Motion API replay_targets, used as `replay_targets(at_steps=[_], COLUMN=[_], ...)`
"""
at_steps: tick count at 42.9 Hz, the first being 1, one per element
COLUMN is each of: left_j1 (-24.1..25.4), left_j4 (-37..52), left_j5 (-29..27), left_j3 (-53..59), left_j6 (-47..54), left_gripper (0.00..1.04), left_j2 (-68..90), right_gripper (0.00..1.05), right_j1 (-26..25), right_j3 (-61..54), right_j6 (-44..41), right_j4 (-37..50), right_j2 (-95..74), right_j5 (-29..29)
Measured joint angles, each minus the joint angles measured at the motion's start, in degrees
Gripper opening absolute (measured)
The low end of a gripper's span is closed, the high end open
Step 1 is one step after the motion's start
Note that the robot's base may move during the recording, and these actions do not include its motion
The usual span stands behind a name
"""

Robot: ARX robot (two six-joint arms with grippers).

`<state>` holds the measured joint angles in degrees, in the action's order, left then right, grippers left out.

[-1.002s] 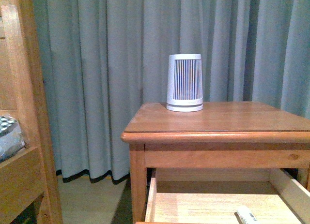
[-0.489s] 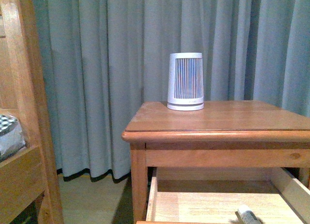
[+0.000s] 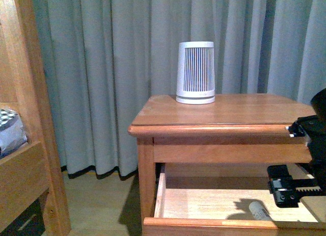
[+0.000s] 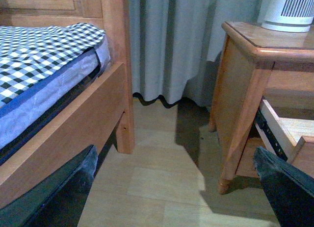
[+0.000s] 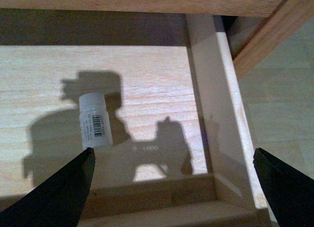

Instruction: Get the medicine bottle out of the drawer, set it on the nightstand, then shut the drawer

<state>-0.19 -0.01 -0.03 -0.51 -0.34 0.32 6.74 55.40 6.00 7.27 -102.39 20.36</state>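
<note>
White plastic medicine bottle [image 5: 95, 121] lies sideways in drawer [image 5: 211, 114]; likely light, rigid, rolls. Pinch mid-body. Right gripper [image 5: 171, 156] spread wide, empty.

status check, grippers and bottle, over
Left gripper open, off beside nightstand. Right gripper open over the open drawer. Medicine bottle lying on its floor, ungrasped, nothing in the way.

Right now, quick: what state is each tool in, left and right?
Left tool: open, holding nothing.
Right tool: open, empty, over the drawer; the medicine bottle lies loose inside.
</note>
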Motion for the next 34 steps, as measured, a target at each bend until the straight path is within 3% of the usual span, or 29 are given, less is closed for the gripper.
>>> replay_targets(at_steps=[20, 34], left_j1=[0.00, 0.00], left_j4=[0.00, 0.00], left_j5=[0.00, 0.00], left_j3=[0.00, 0.00], left_j6=[0.02, 0.02], left_gripper=[0.98, 0.98], left_j2=[0.00, 0.00], right_gripper=[0.98, 0.98], right_j1=[1.42, 2.82], right_j3=[17.22, 24.17], right_j6=[3.91, 7.10], right_j4=[-10.58, -12.92], right_j2=[-17.03, -24.46], right_j5=[-1.36, -2.86])
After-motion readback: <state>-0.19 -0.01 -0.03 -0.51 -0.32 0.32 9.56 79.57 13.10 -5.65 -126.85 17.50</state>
